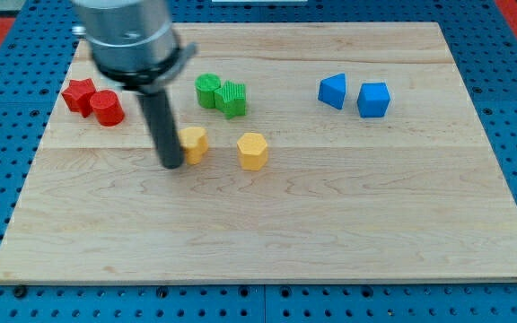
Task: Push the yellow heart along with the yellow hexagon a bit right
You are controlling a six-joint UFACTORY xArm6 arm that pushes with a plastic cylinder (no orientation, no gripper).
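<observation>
The yellow heart [194,142] lies left of the board's middle, partly hidden by my rod. The yellow hexagon [253,151] lies a short gap to its right. My tip [170,165] rests on the board against the heart's left side, at the heart's lower left. The rod rises from the tip to the grey arm body at the view's top left.
A red star-like block [79,93] and a red cylinder [108,109] lie at the left. Two green blocks [208,90] [232,99] sit above the yellow ones. Two blue blocks [332,91] [373,100] lie at the upper right. The wooden board [330,224] ends on blue pegboard.
</observation>
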